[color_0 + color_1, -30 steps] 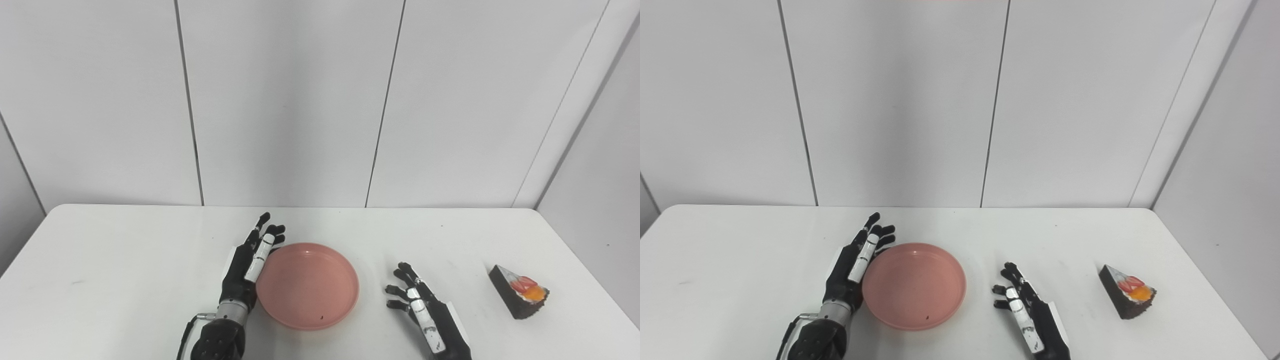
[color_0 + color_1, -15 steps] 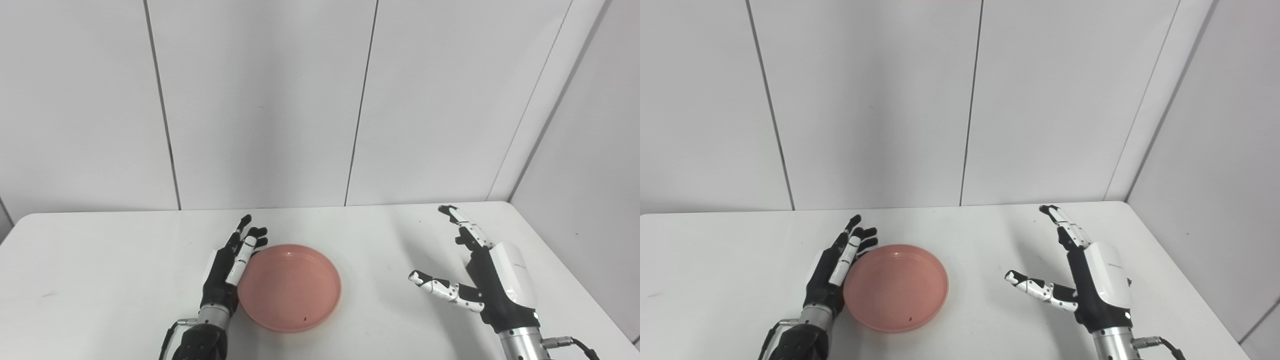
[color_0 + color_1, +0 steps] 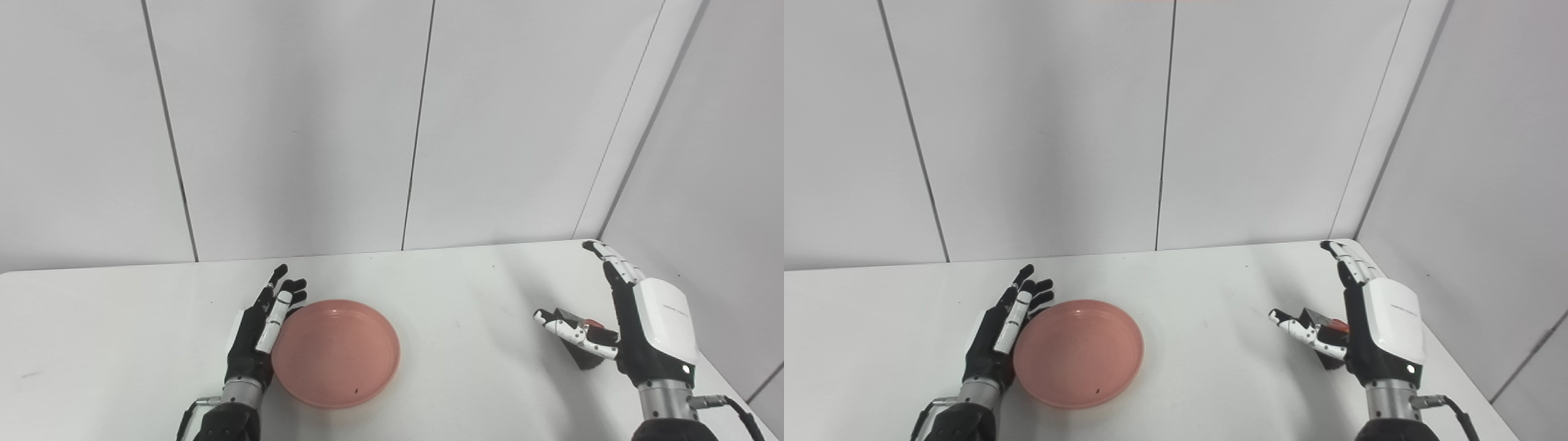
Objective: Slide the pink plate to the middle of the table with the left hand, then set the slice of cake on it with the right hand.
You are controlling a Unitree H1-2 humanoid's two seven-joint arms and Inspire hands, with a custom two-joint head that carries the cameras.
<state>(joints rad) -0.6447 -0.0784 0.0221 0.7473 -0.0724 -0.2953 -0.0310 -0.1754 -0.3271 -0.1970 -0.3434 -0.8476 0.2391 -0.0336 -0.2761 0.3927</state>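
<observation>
Wrists first, at the bottom edge: left arm enters lower left, right arm lower right w/ a cable trailing off its metal cuff. Left hand (image 3: 260, 327) lies edge-on along the left rim of the pink plate (image 3: 335, 352), palm side against or just beside the rim — contact can't be confirmed. Its fingers (image 3: 278, 294) are straight, close together, pointing away toward the wall, and hold nothing.

Plate sits flat on the white table (image 3: 465, 294), roughly mid-table, a bit left of centre (one small dark speck on its near inner floor). Nothing else on it.

Right hand (image 3: 1375, 334) stands upright near the table's right edge, white back shell facing the camera's right. Thumb (image 3: 1304, 331) juts out to the left, fingers (image 3: 1344, 260) extend up and away, so the hand is spread wide — not closed on anything. Slice of cake (image 3: 582, 346) rests on the table in the gap between thumb and palm, mostly hidden: only a dark wedge and a bit of red topping show. Whether the thumb touches it can't be told. Cake is well apart from the plate, off to the right.

Beyond the table: plain white wall panels w/ thin dark seams, and a corner at the right.
</observation>
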